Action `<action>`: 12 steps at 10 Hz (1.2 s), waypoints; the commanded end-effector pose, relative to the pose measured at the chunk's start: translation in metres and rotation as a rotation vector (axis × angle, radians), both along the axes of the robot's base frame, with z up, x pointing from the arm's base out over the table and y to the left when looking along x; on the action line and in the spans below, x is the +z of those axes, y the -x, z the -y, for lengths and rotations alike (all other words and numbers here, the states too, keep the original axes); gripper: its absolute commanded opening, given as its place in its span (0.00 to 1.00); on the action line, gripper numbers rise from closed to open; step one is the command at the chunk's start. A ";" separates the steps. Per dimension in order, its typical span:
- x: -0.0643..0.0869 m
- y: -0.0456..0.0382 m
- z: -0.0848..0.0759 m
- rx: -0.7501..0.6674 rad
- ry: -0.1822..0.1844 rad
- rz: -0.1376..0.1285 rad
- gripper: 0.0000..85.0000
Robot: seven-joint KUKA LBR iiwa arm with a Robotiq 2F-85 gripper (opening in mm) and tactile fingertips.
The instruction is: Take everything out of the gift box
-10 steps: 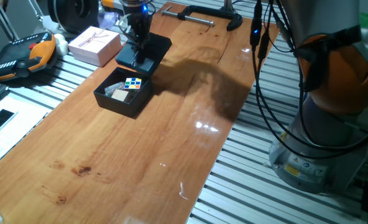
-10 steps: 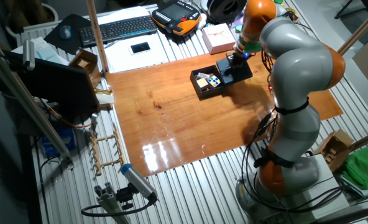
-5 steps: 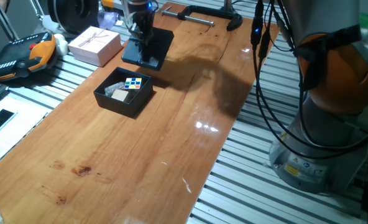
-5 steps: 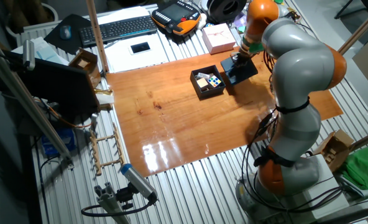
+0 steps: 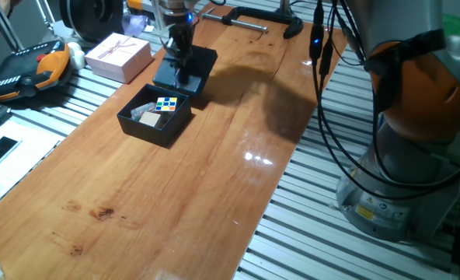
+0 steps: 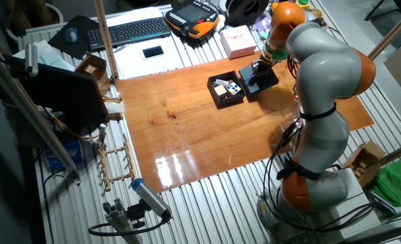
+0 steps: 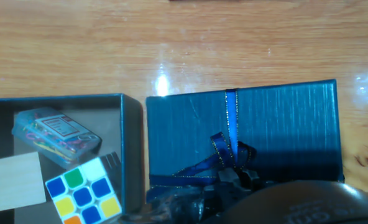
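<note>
We find the gripper (image 5: pixel 179 56) clamped on the bowed lid (image 7: pixel 243 137), beside the open gift box (image 5: pixel 136 124) holding the puzzle cube (image 7: pixel 82 193).

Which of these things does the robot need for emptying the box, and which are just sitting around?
For the job: gift box, its lid, puzzle cube, beige cube, little clear box of paper clips, gripper.

Just lying about: pale pink box, clamp, keyboard.

Wooden table (image 5: pixel 175 187): open gift box (image 5: pixel 134 123), lid (image 5: pixel 199 61) beside.
</note>
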State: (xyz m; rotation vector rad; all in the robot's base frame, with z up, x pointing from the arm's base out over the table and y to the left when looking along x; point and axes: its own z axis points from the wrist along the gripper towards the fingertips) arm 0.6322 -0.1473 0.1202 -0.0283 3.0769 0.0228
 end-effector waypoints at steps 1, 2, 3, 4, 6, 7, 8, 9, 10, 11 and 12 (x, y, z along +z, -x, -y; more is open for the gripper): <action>-0.004 -0.0009 -0.001 0.003 -0.001 -0.003 0.01; -0.011 -0.0008 -0.002 0.005 -0.012 -0.003 0.01; -0.016 0.0001 -0.002 0.005 -0.021 0.000 0.01; -0.020 0.0003 -0.001 0.011 -0.024 0.001 0.01; -0.025 -0.0009 0.000 0.029 -0.012 -0.002 0.05; -0.029 -0.0012 0.000 0.029 -0.015 0.000 0.14; -0.034 -0.0013 0.000 0.031 -0.020 0.004 0.26; -0.037 -0.0016 0.000 0.027 -0.018 0.012 0.29; -0.040 -0.0018 0.000 0.027 -0.017 0.018 0.29; -0.042 -0.0018 0.000 0.027 -0.020 0.021 0.29; -0.041 -0.0015 0.000 0.027 -0.018 0.023 0.29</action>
